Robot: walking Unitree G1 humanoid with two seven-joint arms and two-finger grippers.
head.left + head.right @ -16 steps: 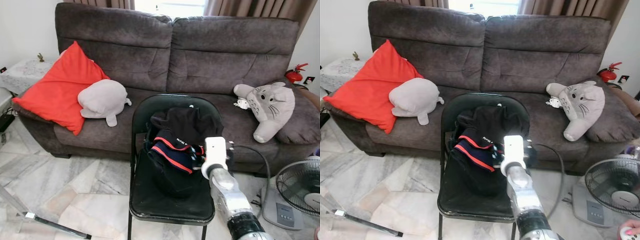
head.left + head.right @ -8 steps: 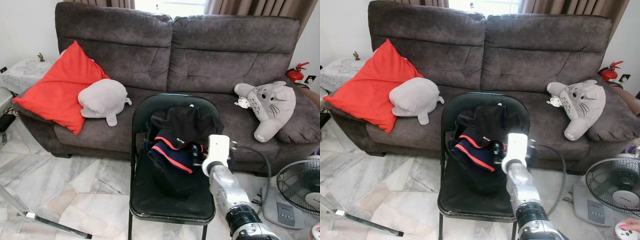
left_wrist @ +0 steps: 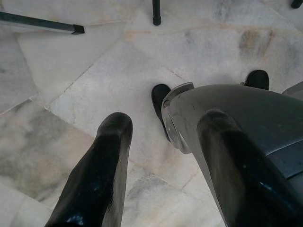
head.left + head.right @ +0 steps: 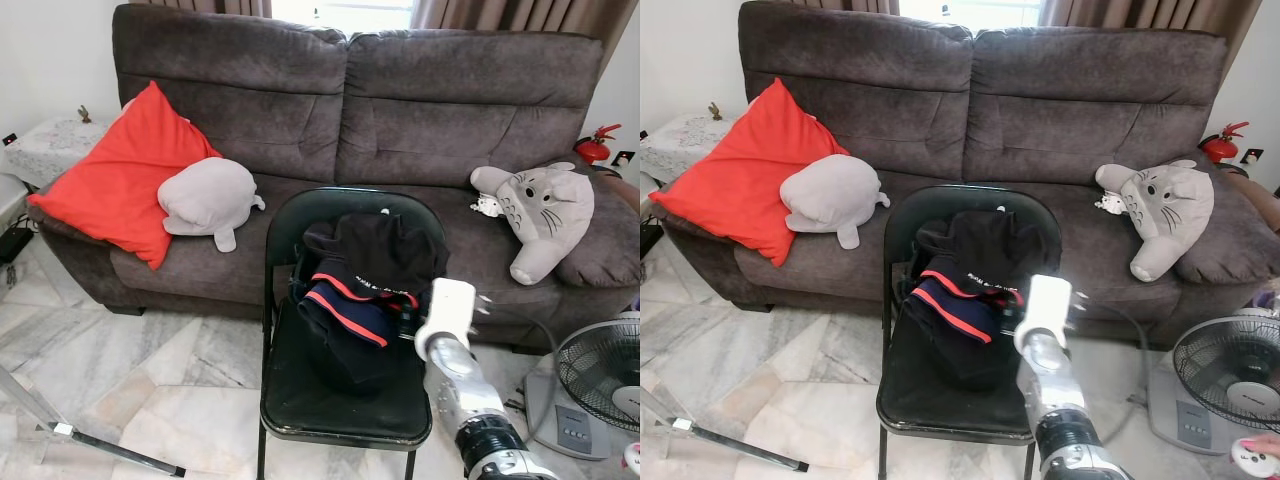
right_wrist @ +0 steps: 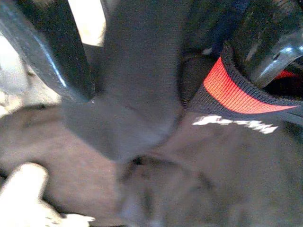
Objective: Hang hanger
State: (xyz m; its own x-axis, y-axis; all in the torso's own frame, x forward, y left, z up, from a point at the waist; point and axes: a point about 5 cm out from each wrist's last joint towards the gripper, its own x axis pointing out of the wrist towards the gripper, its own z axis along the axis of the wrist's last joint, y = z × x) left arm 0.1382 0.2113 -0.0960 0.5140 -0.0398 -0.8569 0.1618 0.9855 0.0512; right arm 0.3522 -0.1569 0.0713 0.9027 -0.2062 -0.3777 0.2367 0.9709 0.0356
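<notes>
A black folding chair (image 4: 330, 205) stands before the sofa with a dark garment (image 4: 370, 260), trimmed in red stripes, heaped on its seat. A small pale tip (image 4: 384, 212) pokes from the top of the heap; I cannot tell whether it is the hanger's hook. My right gripper (image 4: 404, 322) reaches in at the garment's right edge, its white wrist housing hiding the fingertips. In the right wrist view the right gripper (image 5: 156, 56) is open, with dark fabric between its fingers and a red-striped hem (image 5: 236, 92) against one finger. My left gripper (image 3: 165, 120) hangs open over the marble floor.
A brown sofa (image 4: 350, 110) behind the chair holds a red cushion (image 4: 120, 180), a grey plush (image 4: 208, 198) and a grey cat plush (image 4: 545, 215). A floor fan (image 4: 600, 375) stands at the right. A metal bar (image 4: 110, 448) lies on the floor at the left.
My right arm has shifted a little to the right along the garment's edge. The garment and chair stay where they were.
</notes>
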